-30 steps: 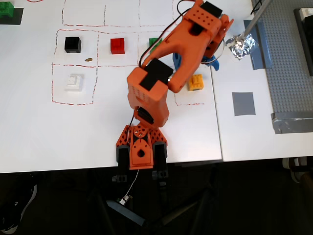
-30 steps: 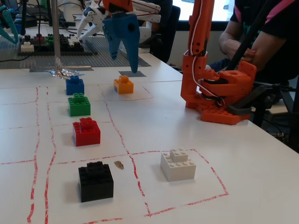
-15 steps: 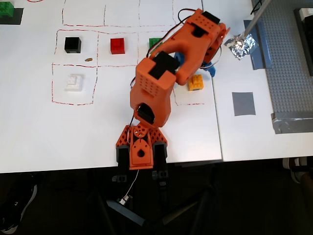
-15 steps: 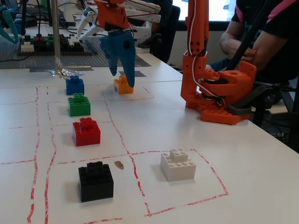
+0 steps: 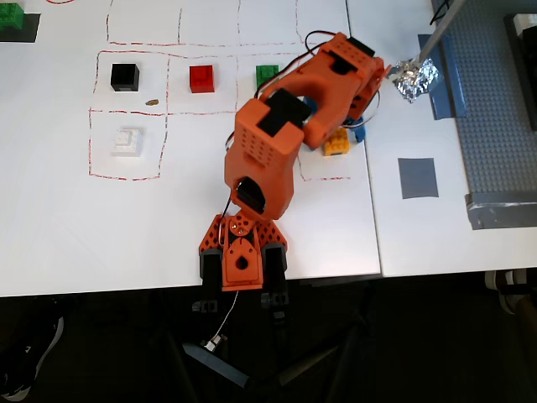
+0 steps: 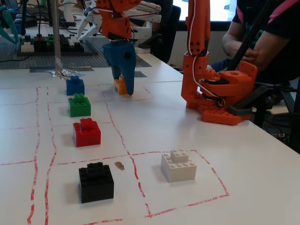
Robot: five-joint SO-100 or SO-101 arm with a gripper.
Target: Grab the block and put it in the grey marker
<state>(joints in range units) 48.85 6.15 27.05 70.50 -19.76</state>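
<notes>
- The block (image 6: 121, 85) looks like hard moulded plastic, orange-yellow, smooth with a slight sheen
- The gripper (image 6: 123, 87) has blue plastic fingers with a matt, faintly layered look; the arm (image 5: 268, 143) is matt orange plastic with black glossy motor blocks
- The grey marker (image 5: 417, 178) reads as flat matt tape
- The table (image 6: 243, 178) is smooth white laminate with a soft shine, its red lines rough and broken
- The foil (image 5: 412, 77) is crumpled, bright and reflective
- The red brick (image 6: 86, 132) and black brick (image 6: 96, 182) are glossy plastic

Overhead down; low side table-level
</notes>
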